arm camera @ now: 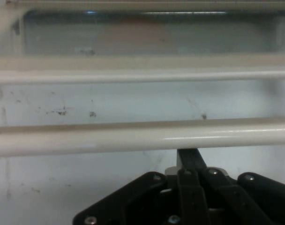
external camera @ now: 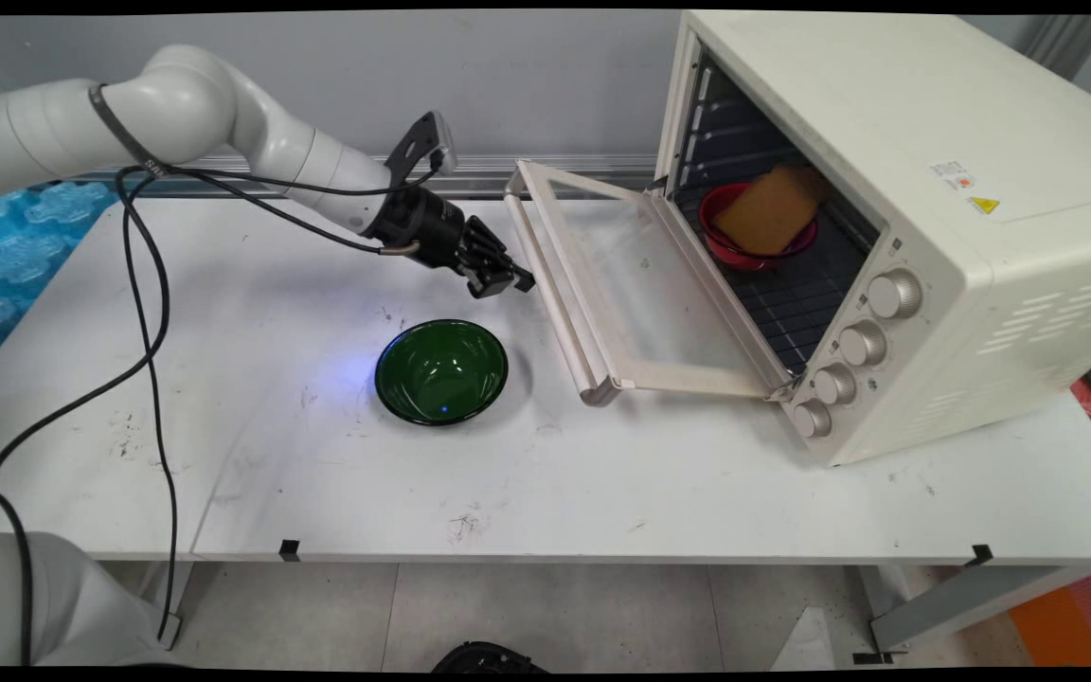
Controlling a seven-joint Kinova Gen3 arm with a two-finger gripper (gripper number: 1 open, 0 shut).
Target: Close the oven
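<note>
Beside the handle [external camera: 550,298] of the open oven door [external camera: 645,294], we see the gripper [external camera: 508,281] with its jaws pressed together, holding nothing. Behind the door, inside the oven [external camera: 896,161], a red bowl [external camera: 721,242] with a slice of bread [external camera: 773,210] stands on the rack. Near the gripper, a green bowl [external camera: 441,370] sits on the table [external camera: 602,474].

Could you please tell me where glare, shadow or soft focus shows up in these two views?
Main view: sharp; pale highlights glint inside the green bowl, which casts a soft shadow to its right on the table. Hand view: soft throughout; a bright streak of glare runs along the oven door handle, and the gripper at the bottom edge is dark and blurred.
</note>
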